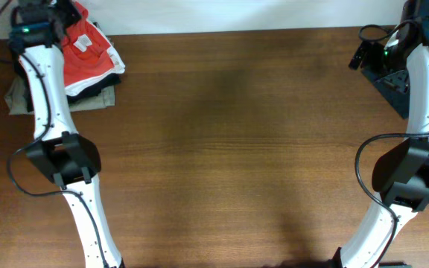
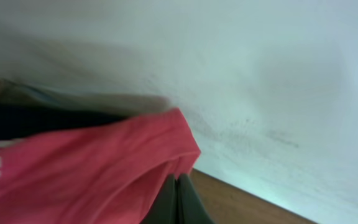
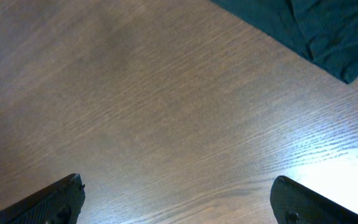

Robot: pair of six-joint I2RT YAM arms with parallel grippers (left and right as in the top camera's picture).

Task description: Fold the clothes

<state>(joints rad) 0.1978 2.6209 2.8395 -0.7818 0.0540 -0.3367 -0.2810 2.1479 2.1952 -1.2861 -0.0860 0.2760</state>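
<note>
Two arms reach toward the back corners of the desk (image 1: 229, 149). Our left claw (image 2: 178, 198) has its fingers pressed together on an edge of the red-orange T-shirt (image 1: 86, 50), which lies bunched on a pile of other garments (image 1: 99, 97) at the back left corner. Our right claw (image 3: 178, 190) is spread wide over bare wood, near a dark garment (image 3: 319, 28) at the right edge.

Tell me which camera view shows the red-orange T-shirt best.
Overhead: the red-orange T-shirt shows crumpled atop a pile at the table's far left corner, white markings visible. Left wrist shows only a blurred close-up of its fabric, meeting the shut left gripper. Right wrist shows none of it.
</note>
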